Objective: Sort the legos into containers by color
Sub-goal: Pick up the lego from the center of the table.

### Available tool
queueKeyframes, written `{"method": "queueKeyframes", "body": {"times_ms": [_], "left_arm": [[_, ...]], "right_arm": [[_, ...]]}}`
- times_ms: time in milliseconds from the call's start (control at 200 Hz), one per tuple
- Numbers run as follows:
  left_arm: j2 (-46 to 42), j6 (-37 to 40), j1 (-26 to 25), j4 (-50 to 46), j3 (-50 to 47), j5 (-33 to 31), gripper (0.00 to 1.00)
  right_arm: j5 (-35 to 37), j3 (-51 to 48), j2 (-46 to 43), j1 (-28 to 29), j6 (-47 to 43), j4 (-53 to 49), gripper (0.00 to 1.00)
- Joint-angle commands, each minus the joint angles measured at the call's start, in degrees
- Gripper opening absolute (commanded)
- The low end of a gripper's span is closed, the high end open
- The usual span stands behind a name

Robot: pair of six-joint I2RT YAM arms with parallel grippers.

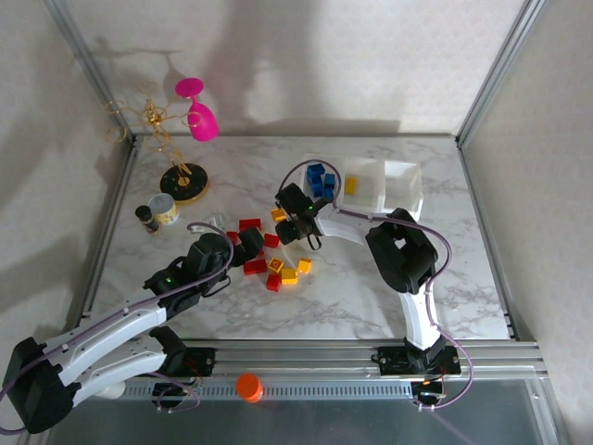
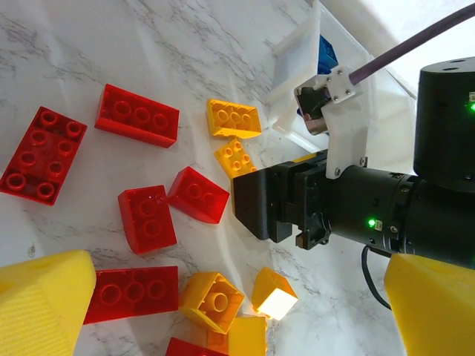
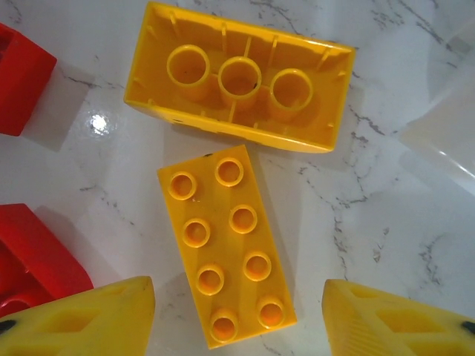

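Note:
Red and yellow legos lie loose mid-table. My right gripper [image 1: 286, 222] hangs open over a yellow eight-stud lego [image 3: 226, 245], one finger [image 3: 82, 319] on each side and marble showing in both gaps. Beyond it lies another yellow lego [image 3: 239, 78], hollow side up. My left gripper [image 1: 247, 243] is open above the pile, its span covering a red lego [image 2: 130, 293] and two yellow ones [image 2: 215, 300]. The right gripper's black body [image 2: 297, 204] fills the space ahead of it. The containers [image 1: 387, 165] stand at the back right: blue legos [image 1: 321, 180] in the left tray, one yellow [image 1: 350, 185] in the middle tray.
A pink goblet [image 1: 199, 116] and a gold wire stand on a black base [image 1: 182, 182] are at the back left, with a small round tin [image 1: 165, 209] beside them. A tray corner [image 3: 445, 133] is close on the right gripper's right. Metal frame posts border the table.

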Motion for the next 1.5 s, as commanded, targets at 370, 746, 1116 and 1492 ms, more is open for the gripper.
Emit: {"method": "queueKeyframes", "body": {"times_ms": [370, 746, 1116, 1492], "left_arm": [[0.08, 0.14, 0.26, -1.05, -0.08, -1.41, 1.00], [-0.18, 0.06, 0.35, -1.16, 0.11, -0.93, 1.00], [0.77, 1.35, 0.35, -1.12, 2.70, 1.41, 1.00], [7.80, 3.35, 0.29, 3.65, 6.87, 5.59, 1.00]], "right_arm": [[1.34, 2.03, 3.67, 0.95, -1.70, -2.57, 0.44], [-1.21, -0.73, -0.55, 0.95, -0.27, -2.45, 0.32], [-2.27, -14.71, -15.93, -1.31, 6.11, -0.34, 0.32], [-0.11, -20.24, -30.79, -14.65, 9.75, -3.01, 0.33]]}}
